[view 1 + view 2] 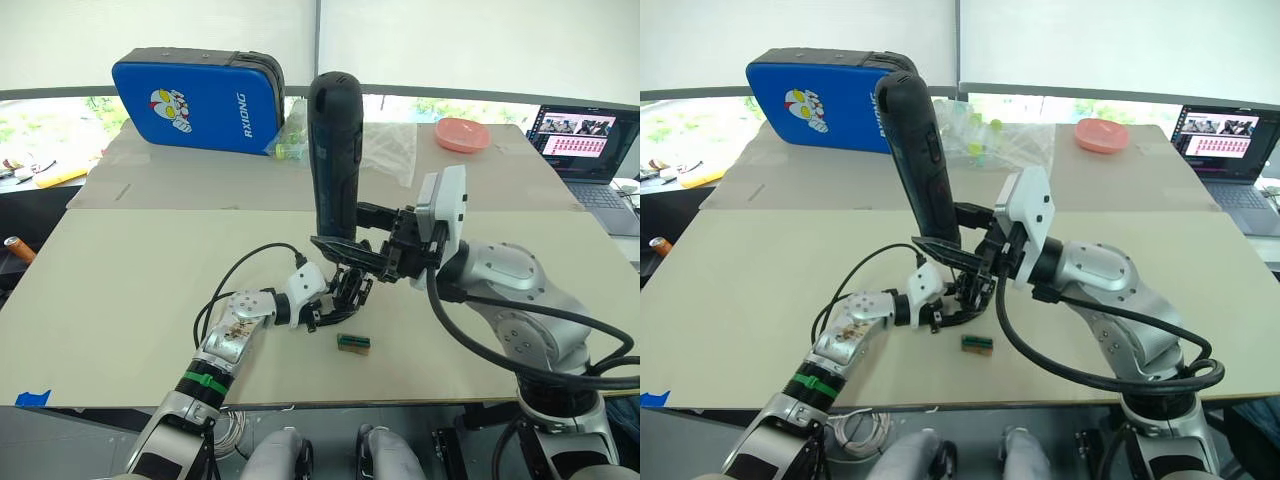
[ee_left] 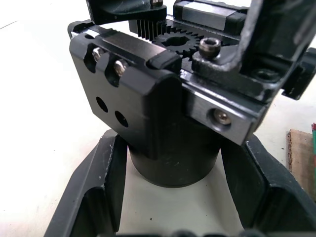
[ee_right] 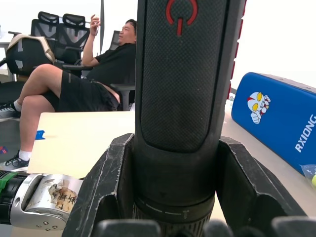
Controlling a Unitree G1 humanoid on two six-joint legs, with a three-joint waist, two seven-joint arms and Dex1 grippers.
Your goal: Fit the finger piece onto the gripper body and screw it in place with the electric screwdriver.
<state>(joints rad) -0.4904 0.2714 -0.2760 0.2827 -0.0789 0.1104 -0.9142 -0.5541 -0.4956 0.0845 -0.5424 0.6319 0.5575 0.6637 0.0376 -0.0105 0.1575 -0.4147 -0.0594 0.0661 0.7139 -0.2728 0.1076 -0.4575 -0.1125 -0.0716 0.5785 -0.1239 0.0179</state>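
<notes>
Left eye view: right gripper [image 1: 345, 250] clenches the stiff, top-heavy electric screwdriver [image 1: 334, 150] low on its barrel, while at its 6 o'clock the left gripper [image 1: 335, 300] grasps the rigid gripper body [image 2: 163, 123] by its round base.

On or above the table: one electric screwdriver [image 1: 335, 160], one gripper body [image 2: 158, 113], one small green-and-brown block [image 1: 354, 343], one blue case [image 1: 198, 102], one pink bowl [image 1: 462, 134], one laptop [image 1: 590, 145].
</notes>
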